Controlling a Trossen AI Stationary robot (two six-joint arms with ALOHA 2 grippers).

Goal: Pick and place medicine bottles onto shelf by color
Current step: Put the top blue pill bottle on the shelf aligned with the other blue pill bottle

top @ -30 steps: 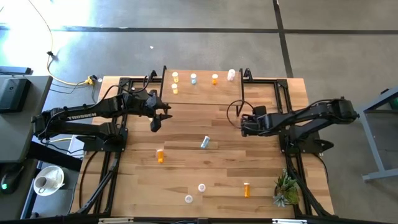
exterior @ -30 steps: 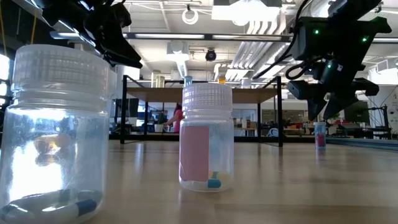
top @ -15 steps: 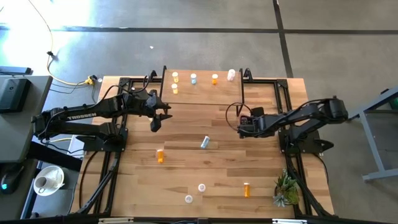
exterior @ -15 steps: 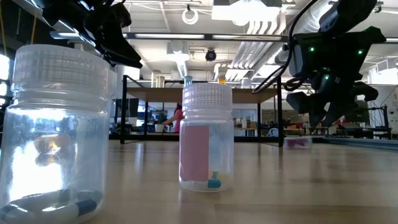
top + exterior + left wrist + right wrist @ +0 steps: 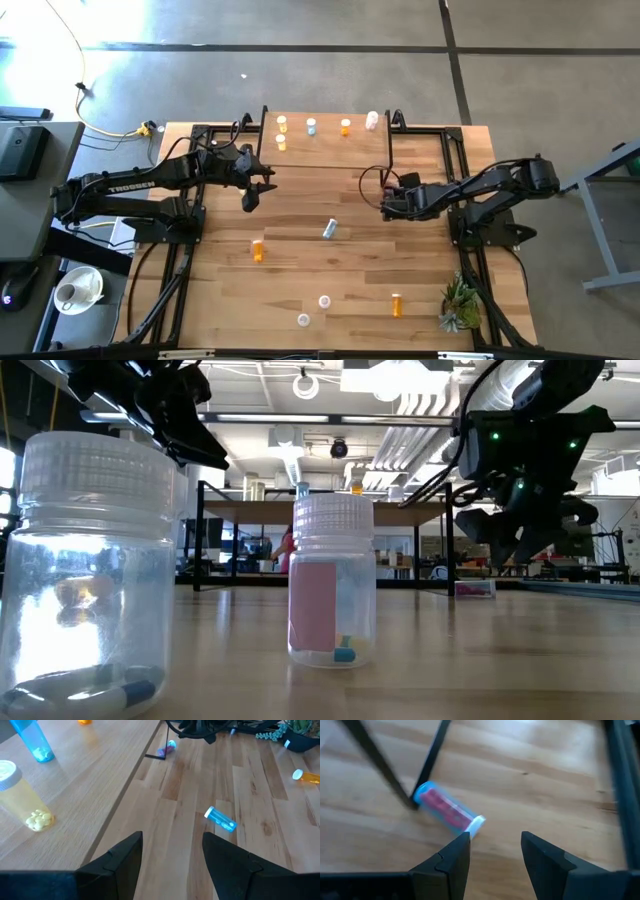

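Two grippers, both empty, are in view. The right gripper (image 5: 492, 852) stands with its fingers parted just above the tabletop (image 5: 300, 270), holding nothing; close ahead of it a pink-filled medicine bottle (image 5: 447, 813) lies on its side, its cap end nearest the fingers and its base against a thin black leg of the shelf (image 5: 325, 140). In the high view this gripper (image 5: 384, 203) sits just in front of the shelf's right front corner. To take the bottle well, the fingers would probably need to straddle its body crosswise, since a toppled cylinder may roll or be pushed against the leg if nudged at the cap.

The left gripper (image 5: 252, 196) hangs likewise open and empty near the shelf's left front corner, waiting. On the shelf stand two pale yellow bottles (image 5: 281, 125), a blue one (image 5: 311, 126), an orange one (image 5: 346, 126) and a pinkish one (image 5: 372, 121). A blue bottle (image 5: 329, 229) lies toppled at mid-table; orange bottles (image 5: 258, 250) lie and clear ones (image 5: 324, 301) stand nearer the front edge.
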